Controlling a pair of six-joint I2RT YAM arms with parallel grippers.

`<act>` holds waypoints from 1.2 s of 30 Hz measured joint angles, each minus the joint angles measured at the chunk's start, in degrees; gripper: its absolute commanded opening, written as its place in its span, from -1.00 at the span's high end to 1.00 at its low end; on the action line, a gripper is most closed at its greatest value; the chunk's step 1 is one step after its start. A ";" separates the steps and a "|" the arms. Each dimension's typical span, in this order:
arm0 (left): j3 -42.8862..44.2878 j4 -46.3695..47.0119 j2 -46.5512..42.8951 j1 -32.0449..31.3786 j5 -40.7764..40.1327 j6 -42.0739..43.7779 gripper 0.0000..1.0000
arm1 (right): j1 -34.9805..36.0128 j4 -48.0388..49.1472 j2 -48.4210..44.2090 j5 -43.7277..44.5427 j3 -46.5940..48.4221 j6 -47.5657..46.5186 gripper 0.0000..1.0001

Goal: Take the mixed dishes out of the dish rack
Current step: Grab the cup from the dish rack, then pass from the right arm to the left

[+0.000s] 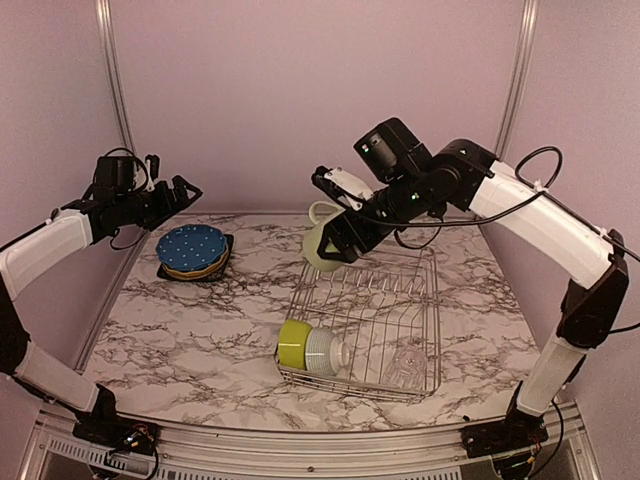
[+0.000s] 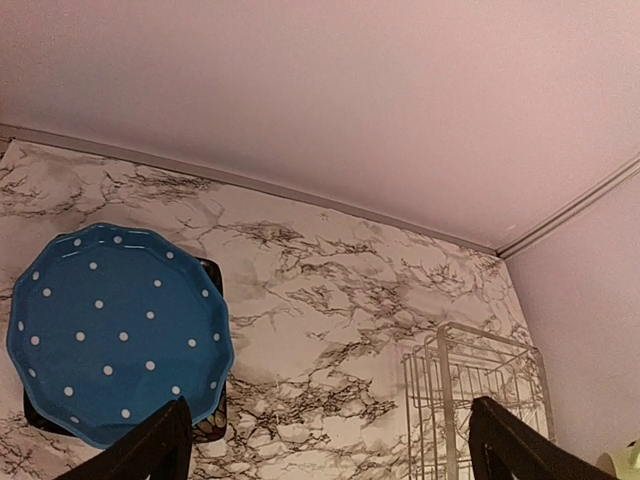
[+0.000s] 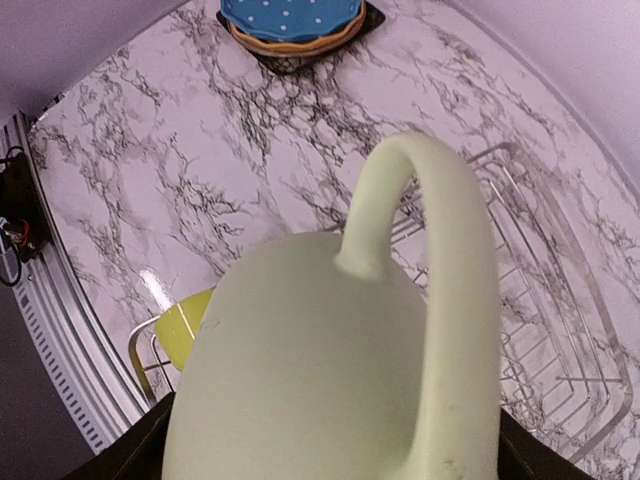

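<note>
My right gripper (image 1: 340,238) is shut on a pale green mug (image 1: 322,243) and holds it in the air over the far left corner of the silver wire dish rack (image 1: 425,300). In the right wrist view the mug (image 3: 320,370) fills the frame, handle up. A lime-green bowl (image 1: 293,343), a white ribbed bowl (image 1: 325,350) and a small clear glass (image 1: 405,365) lie at the rack's near end. The blue dotted plate (image 1: 193,246) tops a stack on the table's far left, over an orange plate (image 3: 300,42) and a black plate (image 3: 300,64). My left gripper (image 1: 185,190) hangs open above that stack.
Pale walls close the marble table (image 1: 200,330) at the back and both sides, with metal posts (image 1: 115,90) in the far corners. A black cable (image 1: 530,160) loops off the right arm. The rack's corner (image 2: 470,380) shows low in the left wrist view.
</note>
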 measured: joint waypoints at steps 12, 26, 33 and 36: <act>0.04 11.80 -2.32 -6.32 14.56 -6.47 -0.95 | -0.70 17.53 -0.37 -4.35 6.10 -2.93 -0.18; 8.33 11.87 -2.47 -13.90 22.18 -9.03 -0.88 | -0.17 29.79 -12.04 4.35 -9.70 -16.68 -0.12; 9.75 11.61 -1.49 -18.91 27.67 -8.07 -0.68 | -0.04 33.79 -12.35 -0.11 -10.36 -17.46 -0.12; 9.75 12.85 -1.44 -20.85 29.86 -7.52 -0.64 | 0.00 35.28 -12.28 -2.67 -10.36 -16.74 -0.11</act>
